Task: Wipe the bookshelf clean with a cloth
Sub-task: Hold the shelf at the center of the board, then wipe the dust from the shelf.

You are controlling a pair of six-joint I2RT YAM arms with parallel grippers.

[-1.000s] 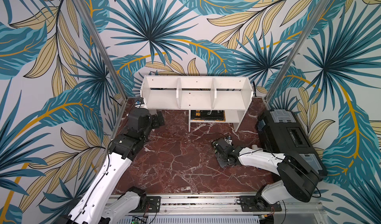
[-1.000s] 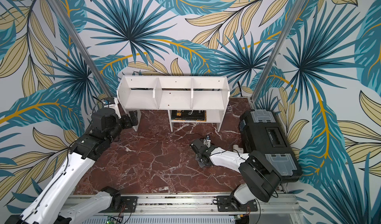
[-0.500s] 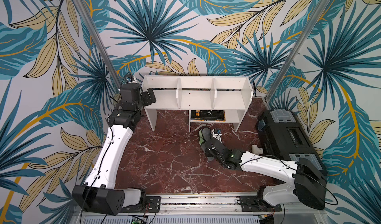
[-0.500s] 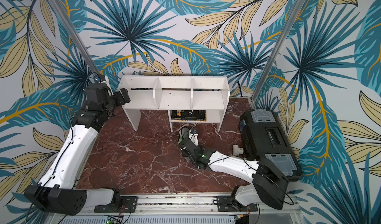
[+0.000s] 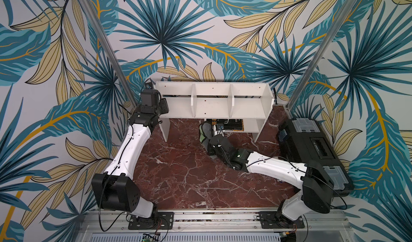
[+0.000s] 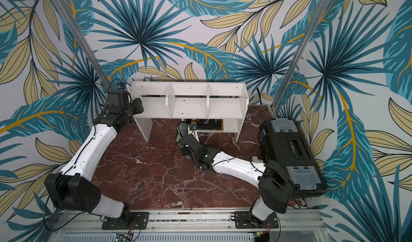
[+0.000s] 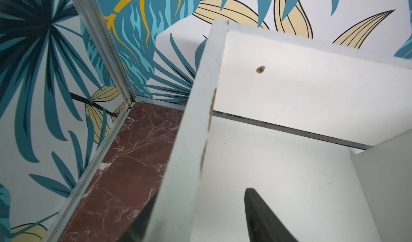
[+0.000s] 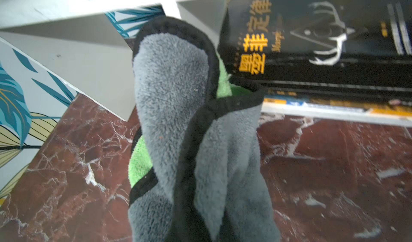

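The white bookshelf [image 5: 211, 94] [image 6: 189, 94] stands at the back of the table in both top views. My left gripper [image 5: 164, 105] [image 6: 138, 106] is at its left end and straddles the end panel [image 7: 191, 163]. One finger [image 7: 256, 209] is inside the left compartment, clear of the panel, and the other is outside it. My right gripper [image 5: 210, 137] [image 6: 184, 138] is shut on the grey cloth [image 5: 205, 130] [image 8: 176, 109], which has dark edging and a lime-green side. The cloth stands bunched in front of the lower cubby and hides the fingers.
Dark books [image 5: 229, 124] [image 8: 312, 40] lie in the lower cubby, just beside the cloth. A black toolbox [image 5: 312, 145] with grey lid panels sits along the right wall. The red marble tabletop [image 5: 189, 174] lies between the arms. Patterned walls close in on three sides.
My left arm moved back to the shelf's left end, and its jaws narrowed. My right gripper carried the cloth left and back toward the cubby.
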